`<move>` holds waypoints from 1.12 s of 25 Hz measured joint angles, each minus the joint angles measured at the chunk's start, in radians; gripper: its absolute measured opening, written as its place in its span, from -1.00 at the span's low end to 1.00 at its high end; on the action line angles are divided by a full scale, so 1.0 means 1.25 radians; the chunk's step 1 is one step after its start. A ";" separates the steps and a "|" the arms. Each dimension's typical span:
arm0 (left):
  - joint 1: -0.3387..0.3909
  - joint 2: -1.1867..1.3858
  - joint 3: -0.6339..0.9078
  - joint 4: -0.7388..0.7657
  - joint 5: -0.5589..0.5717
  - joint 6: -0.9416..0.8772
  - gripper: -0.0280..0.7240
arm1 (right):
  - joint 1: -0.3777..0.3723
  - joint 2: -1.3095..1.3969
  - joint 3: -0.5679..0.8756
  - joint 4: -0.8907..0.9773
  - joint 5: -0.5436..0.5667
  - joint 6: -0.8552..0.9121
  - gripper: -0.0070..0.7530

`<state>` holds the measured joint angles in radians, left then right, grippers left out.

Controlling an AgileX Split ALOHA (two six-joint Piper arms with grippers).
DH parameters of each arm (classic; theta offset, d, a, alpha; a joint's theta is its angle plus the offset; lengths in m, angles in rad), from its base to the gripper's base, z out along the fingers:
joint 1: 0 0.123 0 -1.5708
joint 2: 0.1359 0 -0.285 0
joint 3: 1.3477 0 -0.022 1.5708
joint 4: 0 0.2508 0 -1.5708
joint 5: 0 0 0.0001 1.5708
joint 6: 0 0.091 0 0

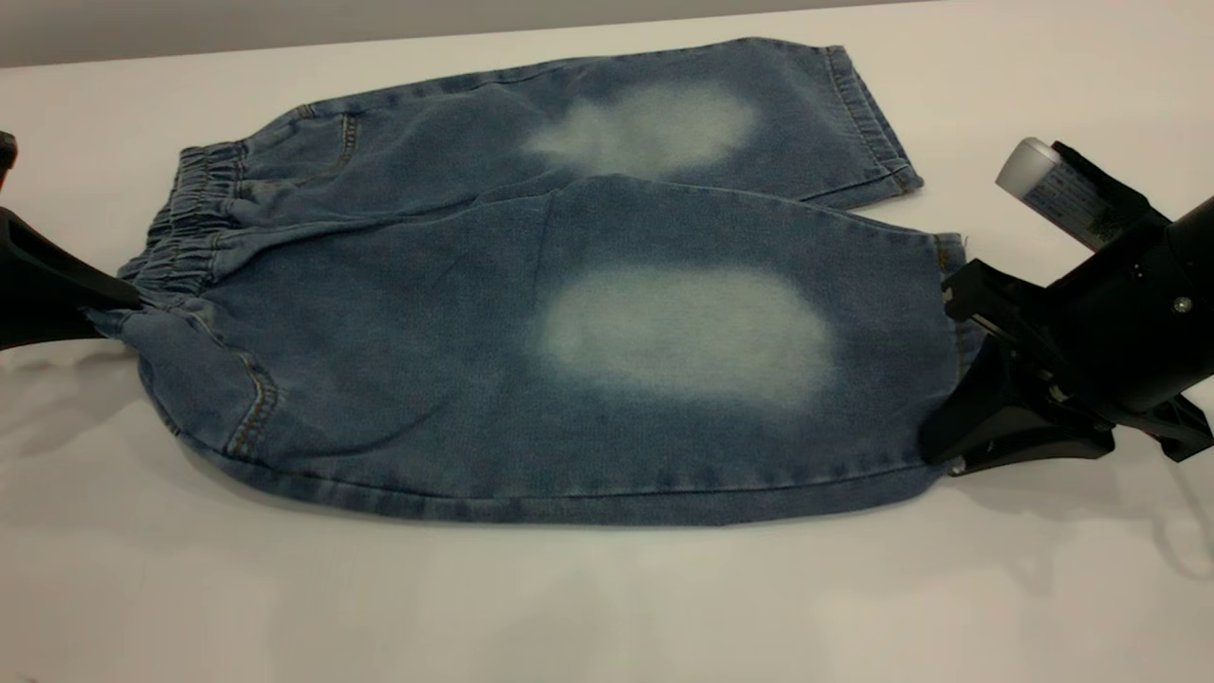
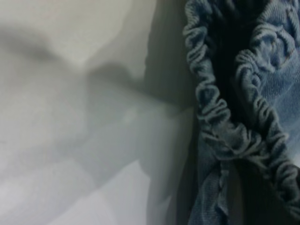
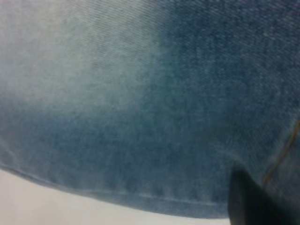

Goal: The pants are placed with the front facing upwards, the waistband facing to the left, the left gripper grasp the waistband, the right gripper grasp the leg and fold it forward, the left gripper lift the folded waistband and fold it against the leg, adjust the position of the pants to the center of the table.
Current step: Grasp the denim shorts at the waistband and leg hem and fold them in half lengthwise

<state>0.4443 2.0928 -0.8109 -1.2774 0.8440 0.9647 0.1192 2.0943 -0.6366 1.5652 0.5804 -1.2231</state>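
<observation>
The blue denim pants (image 1: pixel 427 360) lie front up on the white table (image 1: pixel 569 607), with the ruffled waistband (image 1: pixel 190 218) at the left. My left gripper (image 1: pixel 128 305) comes in from the left edge and is shut on the waistband's near corner, which is pulled up toward it. The left wrist view shows the gathered waistband (image 2: pixel 211 103) close up. My right gripper (image 1: pixel 953 370) is at the right, shut on the hem of the near leg (image 1: pixel 683 332). In the right wrist view one black finger (image 3: pixel 253 201) lies on the leg's denim (image 3: pixel 140 93); the other finger is hidden.
The far leg (image 1: pixel 664 123), with its own pale patch, lies flat behind the near one, which overlaps it slightly. Bare tabletop surrounds the pants, widest in front. The table's far edge (image 1: pixel 285 43) runs just behind the pants.
</observation>
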 joint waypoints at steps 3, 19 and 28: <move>0.000 0.000 0.000 0.041 -0.007 -0.005 -0.62 | 0.000 -0.016 0.002 -0.031 0.024 0.013 -0.92; -0.004 -0.119 0.002 0.307 0.034 -0.249 -0.62 | 0.000 -0.353 0.026 -0.453 0.107 0.412 -0.92; -0.119 -0.303 0.073 0.370 0.062 -0.303 -0.62 | 0.000 -0.557 0.027 -0.757 0.237 0.664 -0.92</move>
<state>0.2950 1.7141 -0.7199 -0.8152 0.9213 0.5855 0.1192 1.3978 -0.6026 0.6195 0.8762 -0.3937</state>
